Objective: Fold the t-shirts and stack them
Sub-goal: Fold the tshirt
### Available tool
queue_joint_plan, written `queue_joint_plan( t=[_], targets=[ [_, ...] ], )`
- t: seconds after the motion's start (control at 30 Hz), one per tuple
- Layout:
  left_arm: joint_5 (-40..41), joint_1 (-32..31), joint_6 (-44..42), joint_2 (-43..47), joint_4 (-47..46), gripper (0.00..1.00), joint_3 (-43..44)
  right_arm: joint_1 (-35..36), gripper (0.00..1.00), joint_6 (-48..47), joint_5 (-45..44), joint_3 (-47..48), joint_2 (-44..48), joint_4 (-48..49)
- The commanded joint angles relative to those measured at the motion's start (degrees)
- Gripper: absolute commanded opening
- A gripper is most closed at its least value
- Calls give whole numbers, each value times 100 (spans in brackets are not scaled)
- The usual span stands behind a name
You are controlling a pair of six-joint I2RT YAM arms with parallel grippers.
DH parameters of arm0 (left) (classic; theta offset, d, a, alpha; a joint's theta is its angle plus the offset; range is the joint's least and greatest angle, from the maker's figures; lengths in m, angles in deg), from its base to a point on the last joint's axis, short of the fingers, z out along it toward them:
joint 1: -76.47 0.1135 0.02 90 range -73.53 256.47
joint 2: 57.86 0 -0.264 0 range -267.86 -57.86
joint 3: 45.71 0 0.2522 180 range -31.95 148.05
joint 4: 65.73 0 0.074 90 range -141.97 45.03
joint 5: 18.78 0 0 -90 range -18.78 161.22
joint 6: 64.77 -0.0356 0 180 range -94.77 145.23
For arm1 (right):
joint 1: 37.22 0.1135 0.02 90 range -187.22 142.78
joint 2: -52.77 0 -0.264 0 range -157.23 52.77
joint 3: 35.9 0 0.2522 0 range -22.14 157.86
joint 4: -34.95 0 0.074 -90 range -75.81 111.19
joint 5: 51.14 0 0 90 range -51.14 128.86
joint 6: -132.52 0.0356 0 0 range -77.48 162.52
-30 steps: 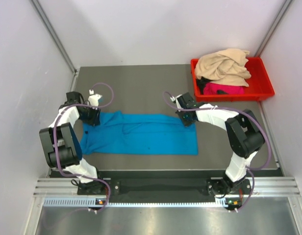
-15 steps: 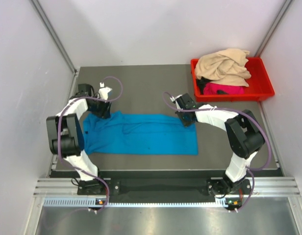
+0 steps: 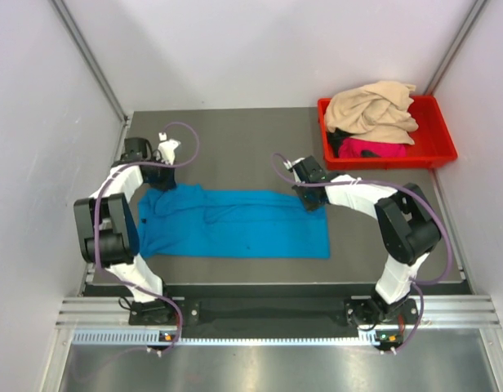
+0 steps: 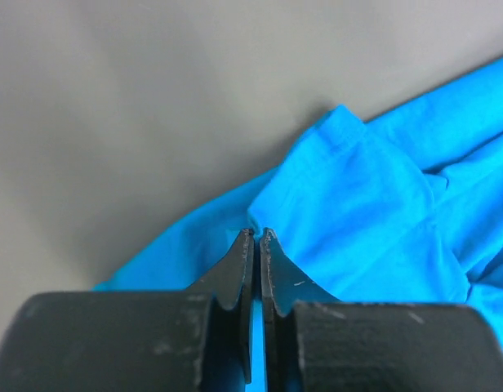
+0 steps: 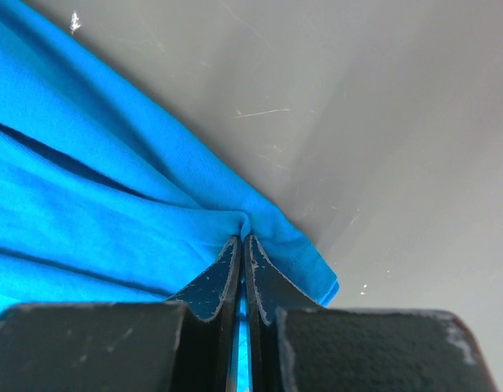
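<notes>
Turquoise t-shirt [image 3: 235, 224]: one, spread as a long band on the dark tabletop [image 3: 235, 147], well apart from the red bin [image 3: 438, 151], to its left and nearer the arm bases; the end farthest from the bin is rumpled. Beige t-shirt [image 3: 372, 110] and magenta t-shirt [image 3: 372, 149]: heaped unfolded in the bin, beige uppermost. Left gripper [image 4: 256, 233]: fingers together, pinching a pucker of cloth at the shirt's far edge, at the end away from the bin. Right gripper [image 5: 242, 238]: fingers together, clamped on the far edge by the corner nearest the bin. Step in hand, by judgement: folding the far edge over toward the arm bases. Handling note: raise both pinches level and together, hold the cloth taut between them, and lay edge on edge; such thin pinches may slip, so move slowly.
</notes>
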Motion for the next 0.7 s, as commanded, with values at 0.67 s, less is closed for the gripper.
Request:
queue_joint_plan(
  t=[0.67],
  targets=[
    [-677,786,-1854,1304,1787,0,-785,262,4,-2,-126,-748,679,-73]
  ],
)
